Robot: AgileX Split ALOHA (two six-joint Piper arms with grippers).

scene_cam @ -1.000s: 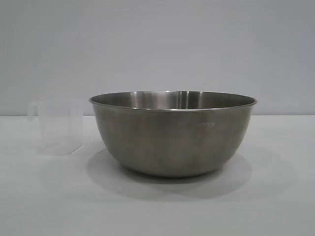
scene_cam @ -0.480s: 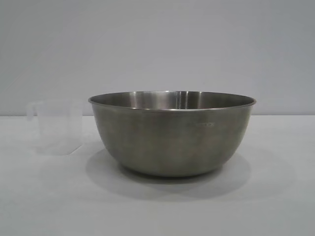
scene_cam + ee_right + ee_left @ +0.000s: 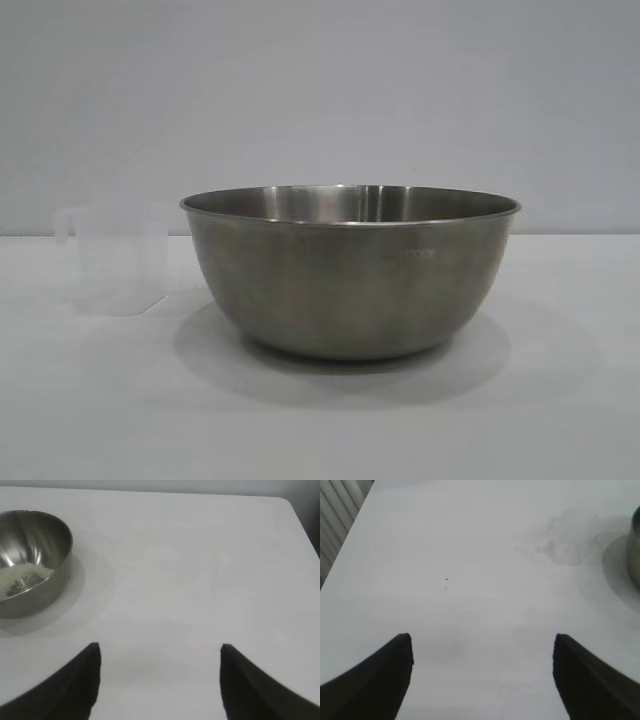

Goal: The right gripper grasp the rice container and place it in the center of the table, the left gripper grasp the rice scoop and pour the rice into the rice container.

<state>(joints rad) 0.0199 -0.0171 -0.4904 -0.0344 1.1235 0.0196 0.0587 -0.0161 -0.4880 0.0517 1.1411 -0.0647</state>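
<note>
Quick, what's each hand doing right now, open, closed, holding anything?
Left hand: open, holding nothing, over bare table.
Right hand: open, holding nothing, apart from the rice container.

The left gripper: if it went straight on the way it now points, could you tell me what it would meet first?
Probably only the bare table. The left gripper is open, pointing down at white tabletop. The rice scoop and the rice container lie off to one side of that line, though depth is hard to judge.

Plain pale grey wall at twelve o'clock, white ribbed radiator-like panel at ten o'clock, soft even light
</note>
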